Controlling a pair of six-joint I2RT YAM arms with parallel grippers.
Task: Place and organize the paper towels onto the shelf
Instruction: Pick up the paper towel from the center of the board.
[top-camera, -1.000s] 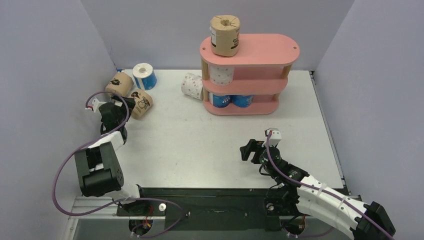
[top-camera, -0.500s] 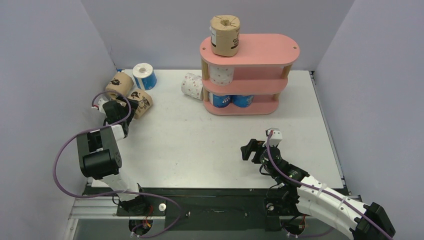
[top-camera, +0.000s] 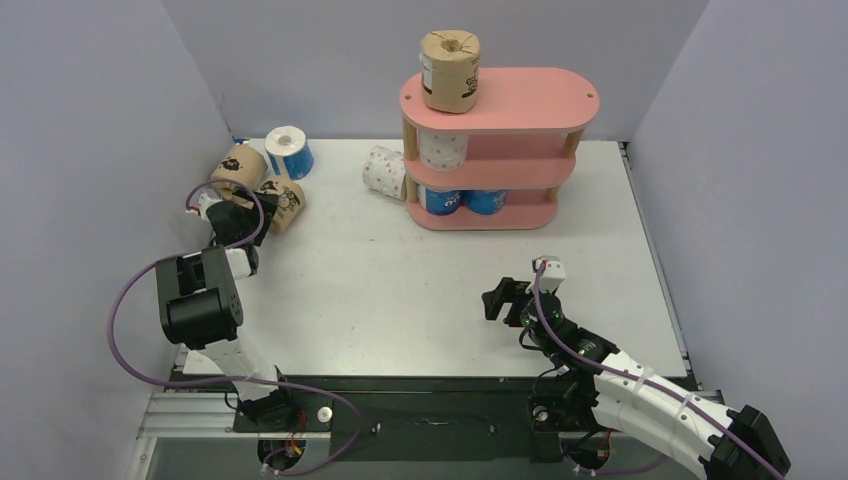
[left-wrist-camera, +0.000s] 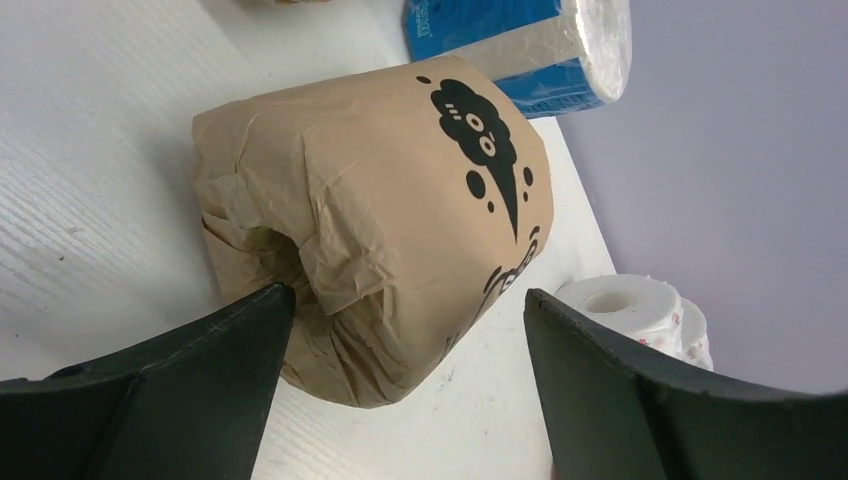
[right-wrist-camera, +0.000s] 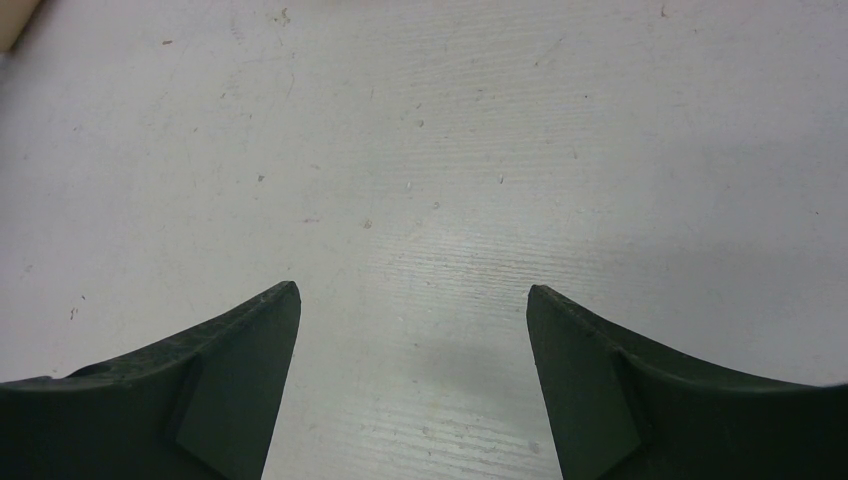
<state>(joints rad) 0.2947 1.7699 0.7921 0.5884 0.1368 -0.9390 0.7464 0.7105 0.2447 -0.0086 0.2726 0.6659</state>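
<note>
While left pincer (left-wrist-camera: 405, 295) sits released astride a brown roll (left-wrist-camera: 380, 200) at the desk's (top-camera: 400, 270) ten o'clock, right pincer (right-wrist-camera: 412, 290) hangs released at five o'clock; shelf (top-camera: 500, 100) at twelve o'clock.

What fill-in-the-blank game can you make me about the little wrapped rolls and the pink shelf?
1. The brown paper-wrapped roll stands upright on the ___ board of the pink three-tier shelf with wooden posts.
2. The shelf's lowest tier holds ___ blue-wrapped rolls.
3. The white pink-dotted roll inside the shelf sits on the ___ tier.
4. The left gripper has its open fingers on either side of a ___ roll with black cartoon prints.

Missing words: top; two; middle; brown.
</note>
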